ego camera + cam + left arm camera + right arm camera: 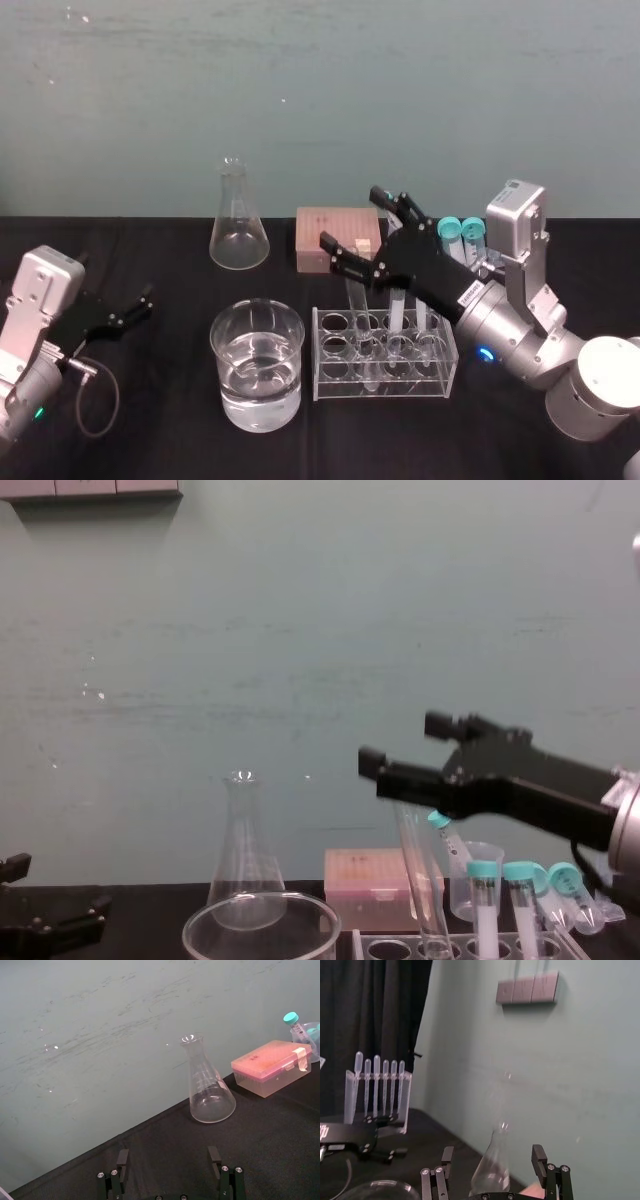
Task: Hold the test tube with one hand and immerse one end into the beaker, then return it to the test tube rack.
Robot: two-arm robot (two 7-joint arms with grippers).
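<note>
Test tube [360, 330] is leaning in the test tube rack [400, 388], unheld. Head view: your right gripper [348, 217] is hovering just above the rack, jaws apart; the left gripper [135, 308] is idling well left of it, also spread. Chest view: the tube's rim is sitting just under that right claw. Dip into the beaker [214, 335] beside the rack: done or ahead, you cannot tell.
</note>
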